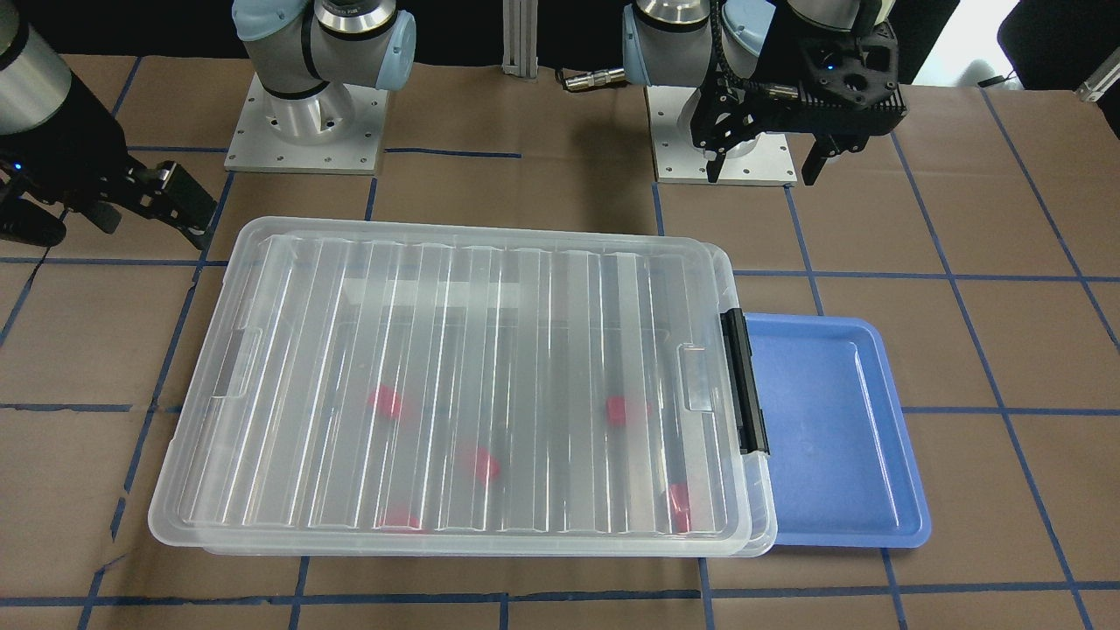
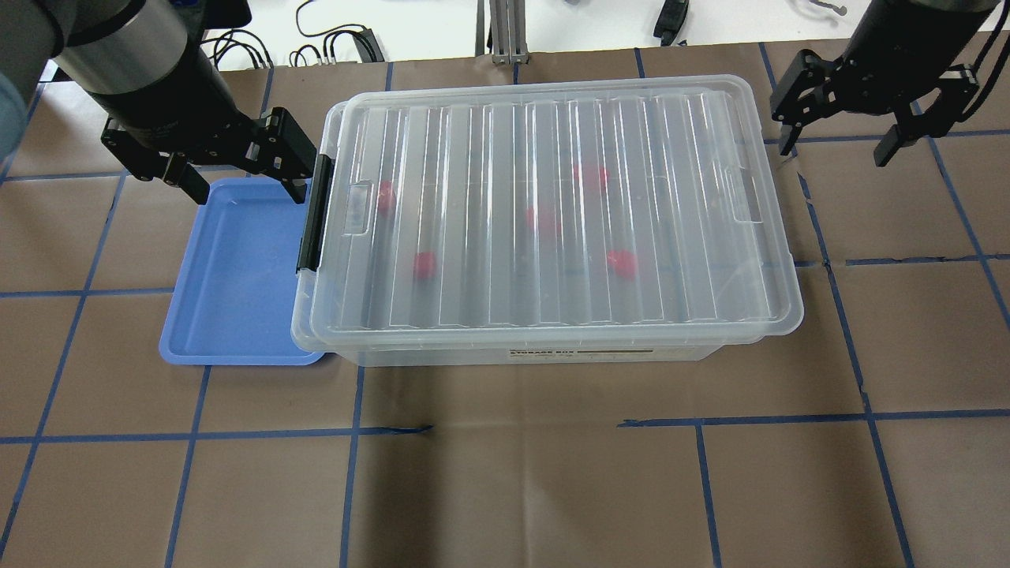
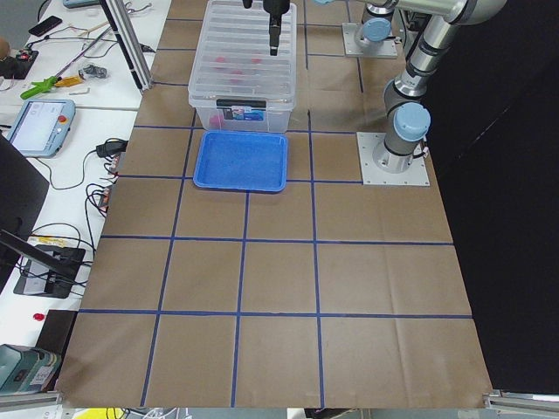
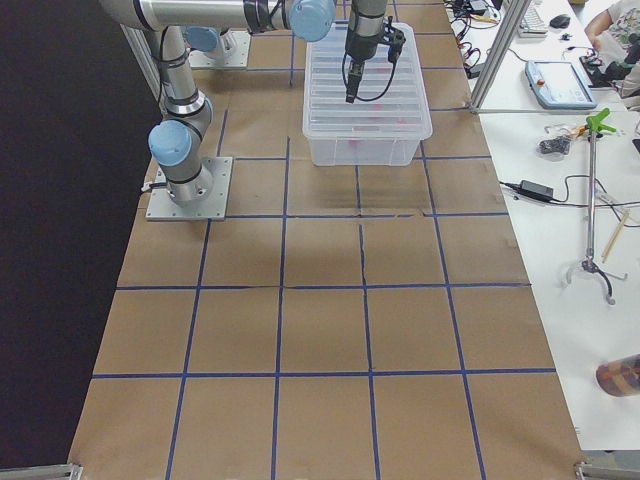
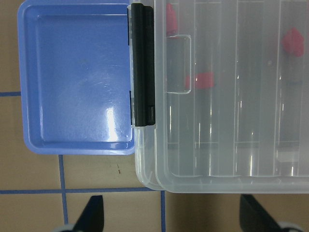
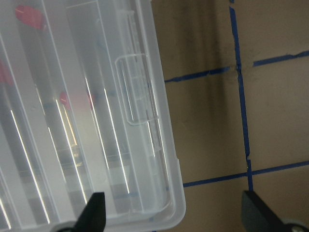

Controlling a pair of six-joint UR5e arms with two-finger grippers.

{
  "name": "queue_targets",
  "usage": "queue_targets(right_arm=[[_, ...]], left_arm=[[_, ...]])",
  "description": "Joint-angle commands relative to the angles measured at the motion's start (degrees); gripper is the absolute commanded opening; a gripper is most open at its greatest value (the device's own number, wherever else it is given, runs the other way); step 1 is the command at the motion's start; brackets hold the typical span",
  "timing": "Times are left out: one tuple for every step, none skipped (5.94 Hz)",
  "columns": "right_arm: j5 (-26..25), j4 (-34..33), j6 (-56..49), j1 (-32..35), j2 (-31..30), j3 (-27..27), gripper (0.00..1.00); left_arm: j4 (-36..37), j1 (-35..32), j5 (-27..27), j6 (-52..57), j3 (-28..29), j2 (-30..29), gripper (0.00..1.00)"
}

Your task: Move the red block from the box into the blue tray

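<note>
**Lid shut, blocks sealed in, left arm at the latch end**

We see the box [image 2: 631, 351] lying across the middle of the overhead frame with its ribbed lid [image 2: 489, 292] down, so every block sits under plastic. The red block [image 2: 384, 197] nearest the latch lies in the left part of the box, just right of the black latch [image 2: 314, 213]. Four other red blocks [image 2: 622, 262] lie further right. The ribs blur them, so we cannot tell which way its long axis points. The blue tray [image 2: 237, 276] lies bare at the left, snug against the latch end.

The left gripper [image 2: 241, 180] hangs well above the table at upper left, overlapping the tray's top edge beside the latch. Its jaws are spread wide with nothing in them. The right gripper [image 2: 835, 146] hovers at upper right, past the opposite short end, equally wide and empty.

We judge the left arm nearer to latch, block and tray. The latch runs top to bottom in the frame. In the left wrist view the gripper's opening spans left to right, across it. The lid likely has to open first.
</note>
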Motion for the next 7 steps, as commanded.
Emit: queue_targets(right_arm=[[-0.4, -11.6, -1.8, -0.7, 0.8, 9.3, 1.0], [-0.4, -14.4, -4.0, -0.7, 0.8, 12.3, 1.0], [-0.4, -15.4, -6.2, -0.8, 0.8, 14.1, 1.0], [-0.5, -17.6, -6.3, -0.8, 0.9, 15.4, 1.0], [-0.5, -19.9, -7.2, -0.9, 0.9, 17.1, 1.0], [-0.7, -23.1, -8.7, -1.7, 1.0, 18.4, 1.0], [-0.6, -23.1, -10.4, -2.8, 1.0, 18.7, 1.0]], left_arm=[[0.0, 0.0, 0.0, 0.1, -0.2, 0.0, 0.98], [0.0, 0.0, 0.0, 0.1, -0.2, 0.0, 0.98], [0.1, 0.0, 0.0, 0.1, -0.3, 0.0, 0.98], [0.1, 0.0, -0.1, 0.1, -0.7, 0.0, 0.98], [0.2, 0.0, -0.2, 0.1, -0.7, 0.0, 0.98], [0.0, 0.1, -0.7, 3.2, -0.6, 0.0, 0.98], [-0.1, 0.1, -0.7, 4.7, -0.6, 0.0, 0.98]])
